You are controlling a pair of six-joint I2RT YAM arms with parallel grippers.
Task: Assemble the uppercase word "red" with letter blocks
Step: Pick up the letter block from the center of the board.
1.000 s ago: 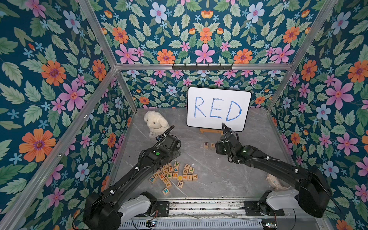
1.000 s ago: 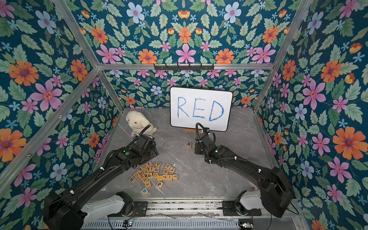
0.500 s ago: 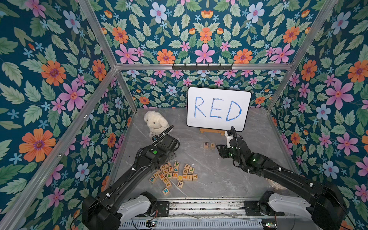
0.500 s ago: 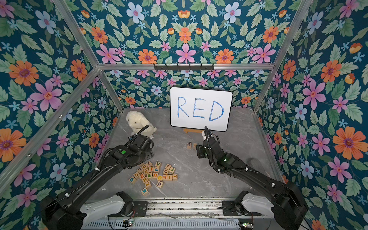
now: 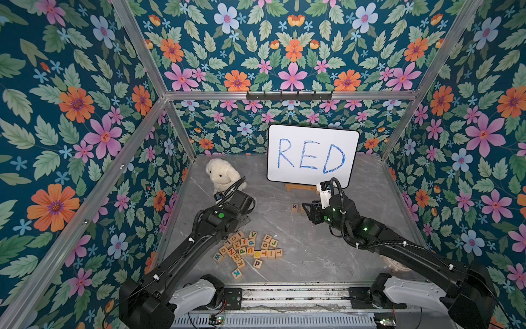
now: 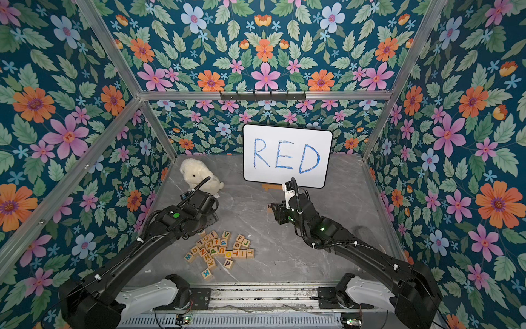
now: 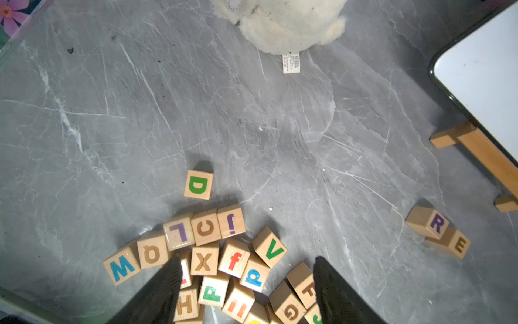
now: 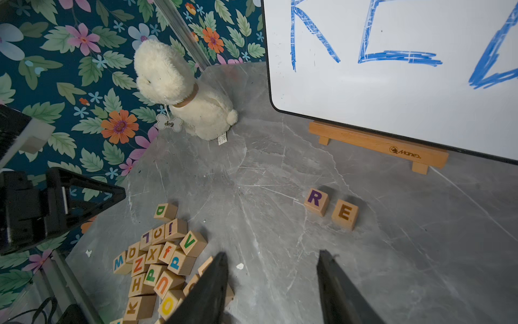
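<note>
Right hand (image 8: 272, 252) repositioned above grey marble tabletop (image 8: 392, 252)

Even overhead light; soft shadows; edges warped.

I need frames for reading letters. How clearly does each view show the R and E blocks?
Right wrist view: R block and E block sharp, evenly lit, soft shadows. Left wrist view: readable, skewed near the edge. Both top views: tiny, partly hidden by the right arm.
</note>
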